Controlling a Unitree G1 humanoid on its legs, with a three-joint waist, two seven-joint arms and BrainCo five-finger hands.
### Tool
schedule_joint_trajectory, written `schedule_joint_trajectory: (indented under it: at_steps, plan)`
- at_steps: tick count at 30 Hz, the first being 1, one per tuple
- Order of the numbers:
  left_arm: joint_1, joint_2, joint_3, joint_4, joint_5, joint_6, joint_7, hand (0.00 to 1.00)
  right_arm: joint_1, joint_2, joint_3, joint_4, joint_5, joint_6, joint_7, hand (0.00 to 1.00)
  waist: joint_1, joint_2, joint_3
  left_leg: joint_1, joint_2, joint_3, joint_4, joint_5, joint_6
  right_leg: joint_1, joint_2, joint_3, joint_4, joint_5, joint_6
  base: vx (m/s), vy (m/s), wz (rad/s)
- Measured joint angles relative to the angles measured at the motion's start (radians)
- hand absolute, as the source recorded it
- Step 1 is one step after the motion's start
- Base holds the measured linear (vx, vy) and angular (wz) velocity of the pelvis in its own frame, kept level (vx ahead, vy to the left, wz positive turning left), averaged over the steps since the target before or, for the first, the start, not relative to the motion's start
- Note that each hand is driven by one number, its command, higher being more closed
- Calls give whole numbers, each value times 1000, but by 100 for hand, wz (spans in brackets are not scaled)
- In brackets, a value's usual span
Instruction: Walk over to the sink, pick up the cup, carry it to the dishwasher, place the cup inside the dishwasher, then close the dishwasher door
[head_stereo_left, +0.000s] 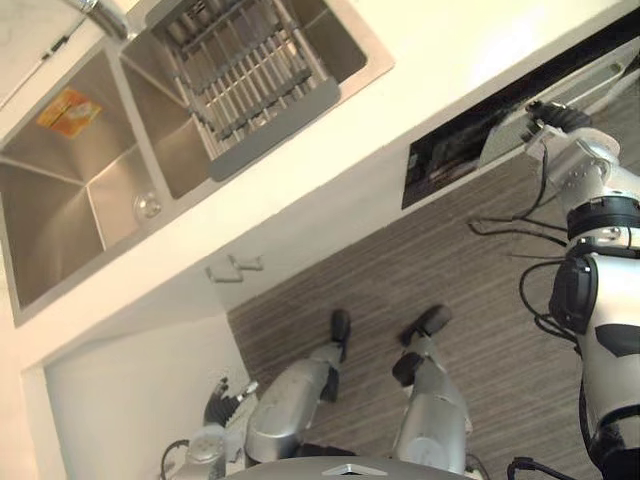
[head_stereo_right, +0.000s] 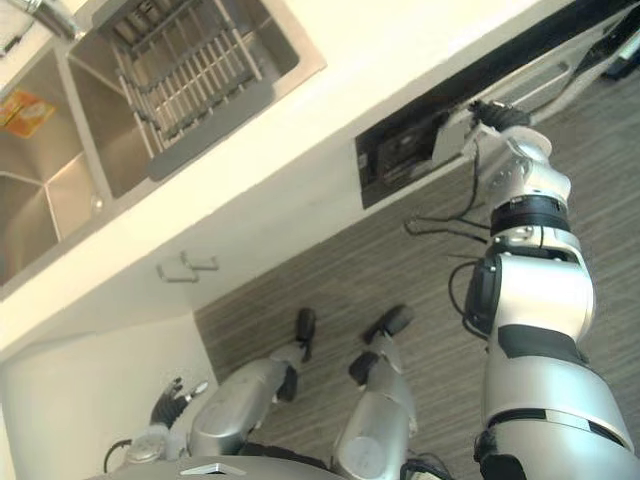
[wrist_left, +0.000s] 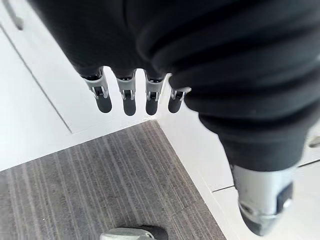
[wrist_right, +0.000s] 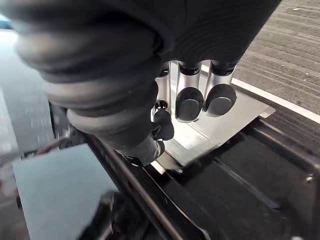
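Observation:
The dishwasher (head_stereo_left: 455, 150) is a dark slot under the white counter, at the right. Its silver door panel (wrist_right: 220, 127) is tilted at the opening's edge. My right hand (wrist_right: 190, 102) rests its curled fingers on that panel; from the head it is at the slot's right end (head_stereo_right: 495, 112). My left hand (wrist_left: 129, 97) hangs low beside a white cabinet with relaxed, straight fingers holding nothing, and appears at the lower left (head_stereo_left: 225, 395). The steel double sink (head_stereo_left: 60, 220) lies at the upper left. No cup shows in either hand.
A metal dish rack (head_stereo_left: 250, 70) sits across the sink's right basin, with a faucet (head_stereo_left: 100, 12) behind it. An orange sticker (head_stereo_left: 68, 110) and a round drain (head_stereo_left: 147, 205) mark the left basin. A cabinet handle (head_stereo_left: 235, 268) juts below the counter. Grey striped floor (head_stereo_left: 420, 260) lies before the cabinets.

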Motion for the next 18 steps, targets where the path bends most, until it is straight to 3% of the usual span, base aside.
schedule_joint_trajectory:
  at_steps: [5,8,9,13,18]
  plan:
    - [16,1,8,-4,37,2,-16,0,-44,-13,84,37,-269,-4,-2,100,10,-3,2,-1,4,-24,-6,14,-5,2,-14,-31,38,-25,-2,9,-7,17]
    - [16,3,10,-14,39,0,-32,0,-47,-13,114,36,-331,-8,-2,100,13,-3,2,-2,9,-23,-5,15,-6,4,-9,-33,36,-27,-2,6,-6,1]
    - [16,4,10,-20,38,-3,-36,0,-47,-13,116,36,-340,-8,-2,0,14,-5,4,-2,10,-23,-3,15,-5,5,-7,-33,35,-28,-2,22,-28,-3]
    - [16,14,16,-55,-12,-38,-84,0,-24,-6,110,16,-342,-37,-32,0,10,-31,22,6,26,-17,15,4,-11,31,24,-33,-2,-16,-9,26,-32,-7]
    - [36,18,70,-100,-96,-67,-112,0,303,23,-43,-333,-204,-124,-38,0,-4,-83,55,60,52,-9,48,-38,-24,117,74,-31,-65,-9,-3,71,-24,-9]
